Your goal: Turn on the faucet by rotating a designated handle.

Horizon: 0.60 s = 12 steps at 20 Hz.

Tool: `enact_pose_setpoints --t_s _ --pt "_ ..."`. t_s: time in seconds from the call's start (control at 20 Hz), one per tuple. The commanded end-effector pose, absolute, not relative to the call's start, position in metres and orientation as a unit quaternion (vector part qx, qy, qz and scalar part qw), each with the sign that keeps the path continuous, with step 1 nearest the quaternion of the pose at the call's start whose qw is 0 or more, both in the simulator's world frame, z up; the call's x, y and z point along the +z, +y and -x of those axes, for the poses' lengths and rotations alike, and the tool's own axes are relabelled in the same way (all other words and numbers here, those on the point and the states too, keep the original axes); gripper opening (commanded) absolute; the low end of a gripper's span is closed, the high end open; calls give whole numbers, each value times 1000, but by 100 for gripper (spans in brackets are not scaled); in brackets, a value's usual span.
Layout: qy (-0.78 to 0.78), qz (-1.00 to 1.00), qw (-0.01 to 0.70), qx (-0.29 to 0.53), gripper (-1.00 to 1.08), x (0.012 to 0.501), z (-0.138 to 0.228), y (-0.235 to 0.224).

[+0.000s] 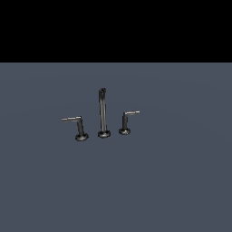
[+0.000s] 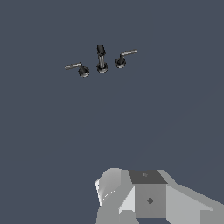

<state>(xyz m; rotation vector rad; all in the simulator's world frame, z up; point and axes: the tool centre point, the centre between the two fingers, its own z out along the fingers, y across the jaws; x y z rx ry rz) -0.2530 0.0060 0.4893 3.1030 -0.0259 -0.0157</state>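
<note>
The faucet (image 1: pixel 103 113) stands on the flat grey surface as three dark metal pieces. Its tall thin spout (image 2: pixel 101 59) is in the middle. The handle (image 1: pixel 78 127), at the exterior view's left, has the longer grey lever bar (image 2: pixel 73 66) pointing away from the spout. A similar handle (image 1: pixel 125 121) with a shorter lever stands on the other side of the spout. Only in the wrist view does my gripper (image 2: pixel 146 197) show, as a grey block far from the faucet and touching nothing. Its fingers are not distinguishable.
A plain grey-blue floor (image 1: pixel 172 181) surrounds the faucet on all sides. Above it in the exterior view is a black background. The arm does not appear in the exterior view.
</note>
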Motion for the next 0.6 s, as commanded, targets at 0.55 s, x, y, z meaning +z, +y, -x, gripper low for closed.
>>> enact_pose_setpoints --t_s 0.55 --pt "-39 -999 18 -5 -100 471 249 20"
